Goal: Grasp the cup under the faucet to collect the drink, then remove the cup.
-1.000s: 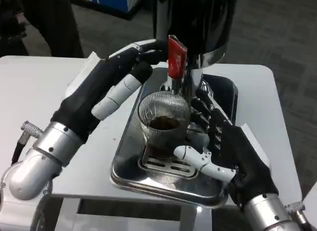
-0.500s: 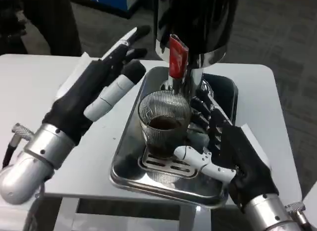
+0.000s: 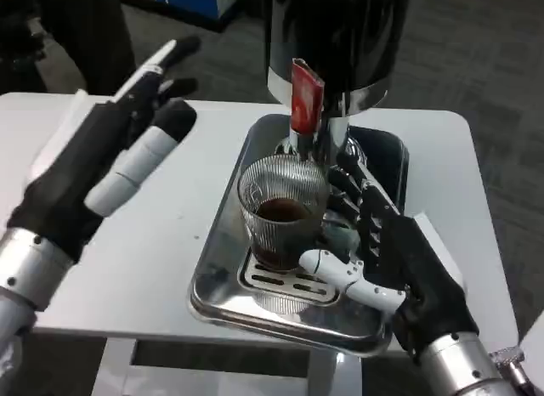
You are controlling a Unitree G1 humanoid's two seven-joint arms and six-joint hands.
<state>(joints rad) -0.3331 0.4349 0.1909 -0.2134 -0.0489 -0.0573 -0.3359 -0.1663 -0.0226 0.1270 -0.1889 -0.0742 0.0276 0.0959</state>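
A ribbed clear glass cup (image 3: pixel 281 211) with dark drink in its bottom stands on the drip grate of a steel tray (image 3: pixel 223 281), right under the faucet with its red lever (image 3: pixel 305 97). My right hand (image 3: pixel 382 251) wraps the cup from the right: fingers (image 3: pixel 353 192) behind it, thumb (image 3: pixel 344 277) across its front base. My left hand (image 3: pixel 110 158) is raised over the table's left half, fingers spread and holding nothing, well clear of the cup.
The black and chrome dispenser body (image 3: pixel 336 39) rises at the back of the tray. The white table (image 3: pixel 178 243) extends left of the tray; its front edge is close below the tray. Dark floor lies beyond.
My left hand has pulled away from the red lever, moving left and back over the table. The right hand and the cup have stayed put.
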